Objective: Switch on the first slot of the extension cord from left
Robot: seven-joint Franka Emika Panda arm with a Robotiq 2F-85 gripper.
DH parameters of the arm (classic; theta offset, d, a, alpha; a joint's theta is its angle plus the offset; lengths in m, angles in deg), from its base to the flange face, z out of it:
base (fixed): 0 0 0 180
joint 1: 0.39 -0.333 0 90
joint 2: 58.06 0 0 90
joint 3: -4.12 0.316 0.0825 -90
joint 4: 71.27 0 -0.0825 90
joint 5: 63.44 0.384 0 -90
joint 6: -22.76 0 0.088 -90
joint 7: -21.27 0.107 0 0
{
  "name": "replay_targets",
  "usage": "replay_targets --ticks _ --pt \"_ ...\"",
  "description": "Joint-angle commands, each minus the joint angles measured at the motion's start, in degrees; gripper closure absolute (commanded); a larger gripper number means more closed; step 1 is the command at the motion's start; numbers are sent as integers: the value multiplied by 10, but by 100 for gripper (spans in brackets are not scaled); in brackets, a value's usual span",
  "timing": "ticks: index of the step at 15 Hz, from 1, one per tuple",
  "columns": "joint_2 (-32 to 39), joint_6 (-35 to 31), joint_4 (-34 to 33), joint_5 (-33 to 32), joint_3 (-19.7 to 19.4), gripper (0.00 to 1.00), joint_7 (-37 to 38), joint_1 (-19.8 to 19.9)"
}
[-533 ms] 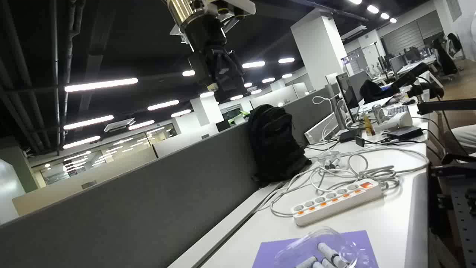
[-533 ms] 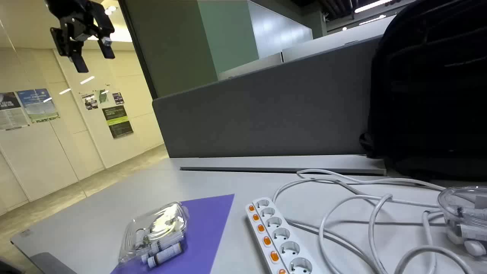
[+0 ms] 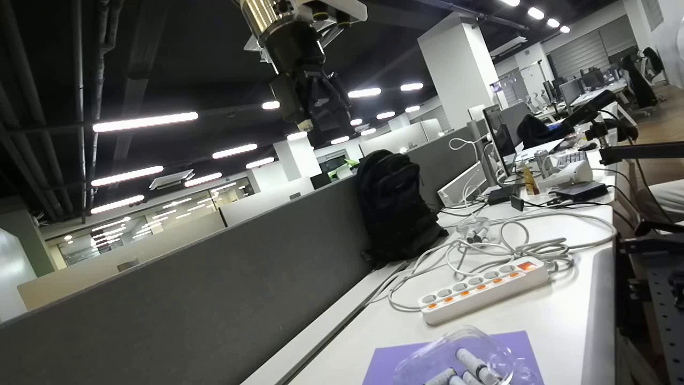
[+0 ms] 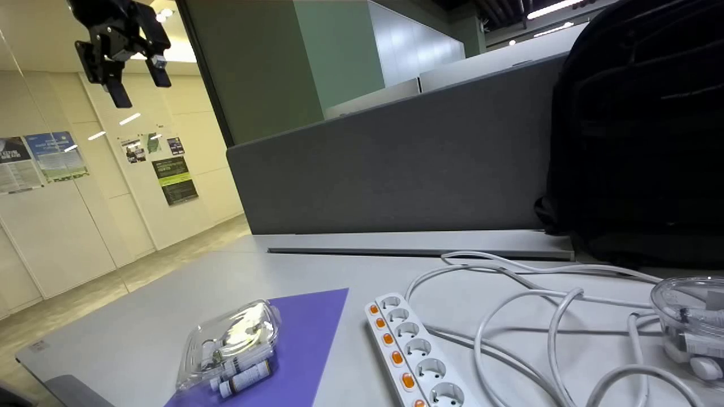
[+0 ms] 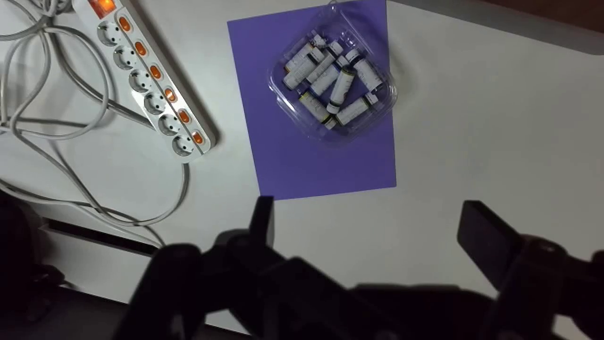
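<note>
Jaws are standing wide apart, gripping nothing, well above the bench (image 5: 472,132). Power strip (image 5: 147,78) is lying beside the purple sheet (image 5: 325,165). I'm favouring closing first, then pressing only the outermost of the orange switches (image 5: 170,95), straight down; I'm doubting which end is leftmost.

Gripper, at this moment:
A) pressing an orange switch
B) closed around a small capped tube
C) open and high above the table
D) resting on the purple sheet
C: the wrist view shows the gripper with its fingers wide apart and table between them, and both exterior views show it well above the extension cord.
</note>
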Motion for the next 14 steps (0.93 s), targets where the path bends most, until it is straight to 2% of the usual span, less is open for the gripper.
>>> replay_targets --ticks 1,5,9,11,14 --pt "2 1 -2 -4 -10 0 3 -12" --pt "-7 -13 4 -15 -4 0 7 -13" --pt "-6 -137 28 -53 -2 0 33 -6" --pt "17 -209 36 -74 -8 0 39 5" --pt "64 -280 41 -108 -18 0 47 23"
